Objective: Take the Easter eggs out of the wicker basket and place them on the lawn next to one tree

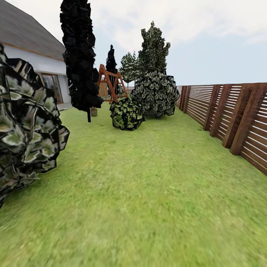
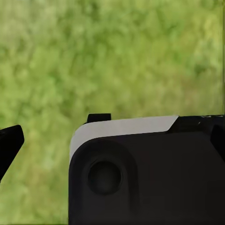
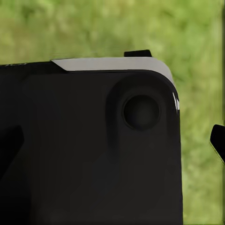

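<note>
Over lawn [image 2: 117, 56], both wrists point down.

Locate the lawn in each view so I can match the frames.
Head view: the short mottled green grass lawn fills the lower half, running from the brown slat fence to the bushes.
Left wrist view: blurred grass behind the black housing.
Right wrist view: grass above and beside the housing.
Shared landmark: the lawn itself.

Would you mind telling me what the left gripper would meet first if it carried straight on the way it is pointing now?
Most likely the lawn: in the left wrist view, blurred green grass lies beyond the dark finger. How far off it is cannot be judged.
</note>
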